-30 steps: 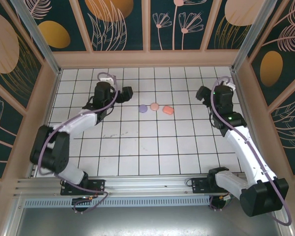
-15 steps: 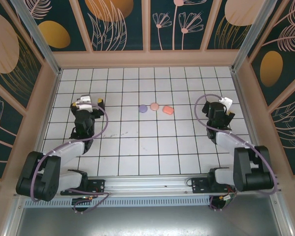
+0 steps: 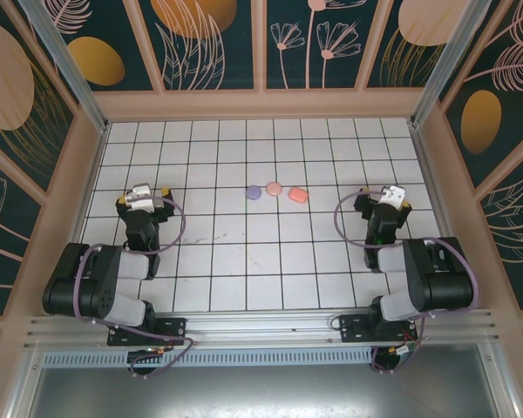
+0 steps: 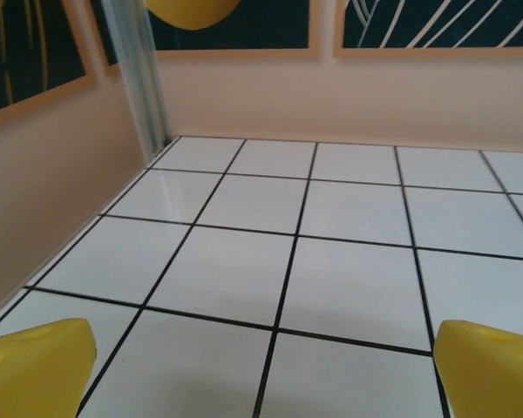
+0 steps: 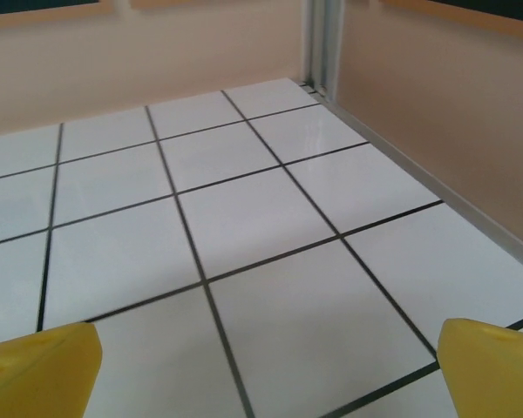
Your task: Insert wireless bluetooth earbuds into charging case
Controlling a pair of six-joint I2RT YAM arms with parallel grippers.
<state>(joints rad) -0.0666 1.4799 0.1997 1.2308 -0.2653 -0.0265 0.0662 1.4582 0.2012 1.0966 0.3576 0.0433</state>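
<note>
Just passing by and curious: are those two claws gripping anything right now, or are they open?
Left gripper: open, holding nothing.
Right gripper: open, holding nothing.

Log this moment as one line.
left gripper open, empty | right gripper open, empty | lilac case, pink case, coral case in a row, between the two grippers

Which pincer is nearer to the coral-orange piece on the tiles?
Right. The right pincer sits to the right of the coral-orange piece; the left pincer is farther away, on its left side.
</note>
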